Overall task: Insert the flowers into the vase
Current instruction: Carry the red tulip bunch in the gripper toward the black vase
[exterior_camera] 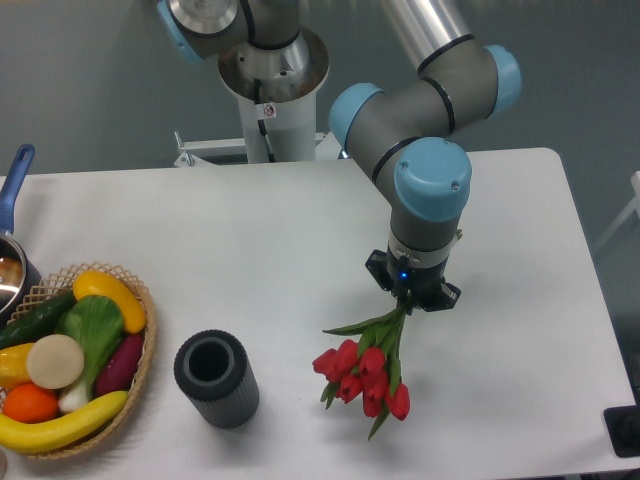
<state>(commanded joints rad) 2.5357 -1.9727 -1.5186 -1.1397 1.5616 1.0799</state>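
- On the white table [250, 260], left edge: a wicker basket [148, 352] holding play vegetables and fruit, namely a yellow pepper [112, 295], a green leafy piece [95, 325], a dark green cucumber [35, 318], a purple piece [122, 362], a pale round slice [54, 361], an orange [30, 402] and a banana [62, 425].
- Far left, partly cut off by the frame: a pot with a blue handle [14, 185], just beside the basket.
- Vase [216, 379]: dark grey ribbed cylinder, upright, just right of the basket without touching it; round mouth faces up and shows only a dark hollow inside.
- Bare tabletop lies between the vase and the flowers; no object stands in that gap.
- Arm: grey links with blue joint caps, reaching down from the rear mount to the table's right-centre.
- Gripper [408, 300]: pointing downward, fingers closed around the green stems at their upper end; the fingertips themselves are hidden by the wrist and leaves.
- Flowers [365, 375]: bunch of red tulip buds on green stems with slim leaves, hanging below the gripper with the buds downward and slanted toward the lower left; well right of the vase, not in it. Whether the buds touch the table cannot be told.
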